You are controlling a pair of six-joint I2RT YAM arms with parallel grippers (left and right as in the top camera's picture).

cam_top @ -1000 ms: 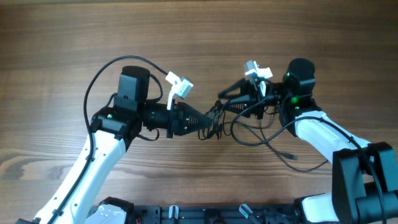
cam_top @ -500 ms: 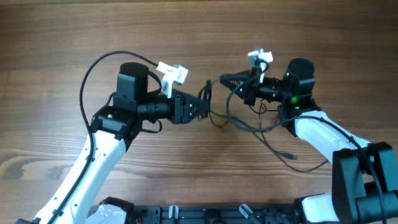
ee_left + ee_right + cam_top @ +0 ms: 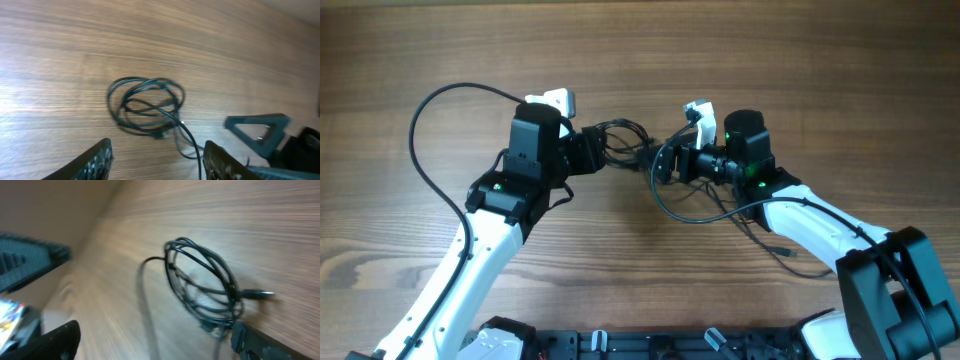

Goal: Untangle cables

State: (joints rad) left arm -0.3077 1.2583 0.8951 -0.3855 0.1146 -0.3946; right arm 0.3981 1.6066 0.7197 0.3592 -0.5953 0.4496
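Observation:
The cables lie as a small coil of thin dark loops on the wooden table, between my two grippers. One strand trails from the coil toward the front right and ends in a small plug. My left gripper stands open just left of the coil, nothing between its fingers. In the left wrist view the coil lies ahead of the open left gripper. My right gripper is open at the coil's right. The right wrist view shows the coil beyond the open right gripper.
A thick black arm cable arcs out from the left arm over the table. A black rail runs along the front edge. The left gripper's finger shows at the left of the right wrist view.
Both grippers have opened and let go of the cables, which now lie coiled on the table. The left gripper has drawn back and away; the right gripper has moved left toward the coil.

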